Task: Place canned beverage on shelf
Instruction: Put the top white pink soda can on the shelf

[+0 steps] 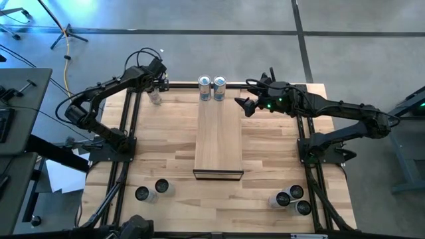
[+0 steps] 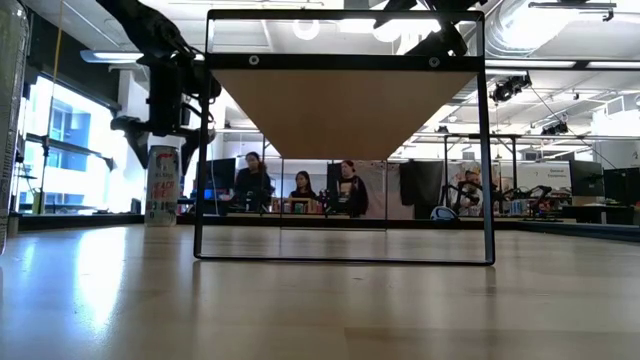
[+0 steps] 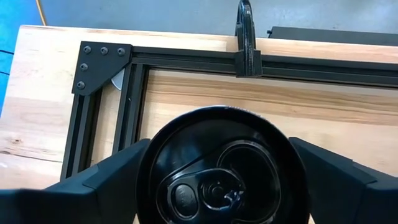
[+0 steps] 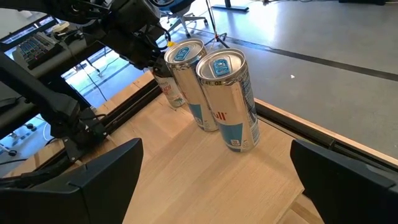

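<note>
- The pick-up step is judged to be in hand: the left tool is being held over a white-labelled can standing upright on the counter near its far left corner, well apart from the shelf.
- In the left wrist view the can's dark top with its pull tab is being framed between the two fingers; they are standing on either side of the can with the jaws spread wide, and whether the pads are touching its wall cannot be told, so no grip is being claimed.
- In the low view the same can is being seen resting on the counter, not lifted, with the left tool just above it.
- The right tool is being kept waiting beside the shelf's far end, jaws fully spread and empty, near two silver-and-blue cans already standing upright and close together on that end of the shelf.
- More cans are being left at the near corners of the counter.
- Next, a firm closing on the can's wall is called for, then a straight lift and a carry across to the shelf, with care being needed not to knock the two cans standing there.
</note>
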Controlling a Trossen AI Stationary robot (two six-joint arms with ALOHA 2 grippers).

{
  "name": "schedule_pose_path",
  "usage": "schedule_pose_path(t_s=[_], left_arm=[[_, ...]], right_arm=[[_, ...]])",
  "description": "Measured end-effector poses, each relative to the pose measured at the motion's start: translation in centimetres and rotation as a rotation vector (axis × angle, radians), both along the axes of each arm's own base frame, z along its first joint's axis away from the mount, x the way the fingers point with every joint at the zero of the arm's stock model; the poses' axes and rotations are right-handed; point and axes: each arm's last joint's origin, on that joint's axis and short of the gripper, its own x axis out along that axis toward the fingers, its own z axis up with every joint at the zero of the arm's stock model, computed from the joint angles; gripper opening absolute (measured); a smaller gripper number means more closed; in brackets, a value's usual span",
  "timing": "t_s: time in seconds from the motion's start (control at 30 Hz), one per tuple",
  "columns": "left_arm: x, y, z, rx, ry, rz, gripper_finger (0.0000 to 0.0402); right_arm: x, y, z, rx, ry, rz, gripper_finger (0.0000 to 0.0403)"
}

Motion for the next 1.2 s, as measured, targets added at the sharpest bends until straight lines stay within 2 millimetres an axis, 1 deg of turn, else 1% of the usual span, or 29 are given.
schedule_pose_path(t_s=[0.33,0.73,0.83,1.2], left_arm=[[-0.01,-0.02,-0.01,-0.001,-0.002,0.007,0.0302],[-0.01,0.00,0.08,0.005,-0.001,0.002,0.0225],[-0.01,0.01,0.10,0.005,-0.001,0.002,0.0219],[0.01,0.02,0.12,0.005,0.006,-0.016,0.0218]], right_arm=[[0.00,0.01,0.00,0.000,0.000,0.000,0.0394],[0.00,0.01,0.00,0.000,0.000,0.000,0.0394],[0.00,0.01,0.00,0.000,0.000,0.000,0.0394],[0.01,0.02,0.00,0.003,-0.001,0.005,0.0394]])
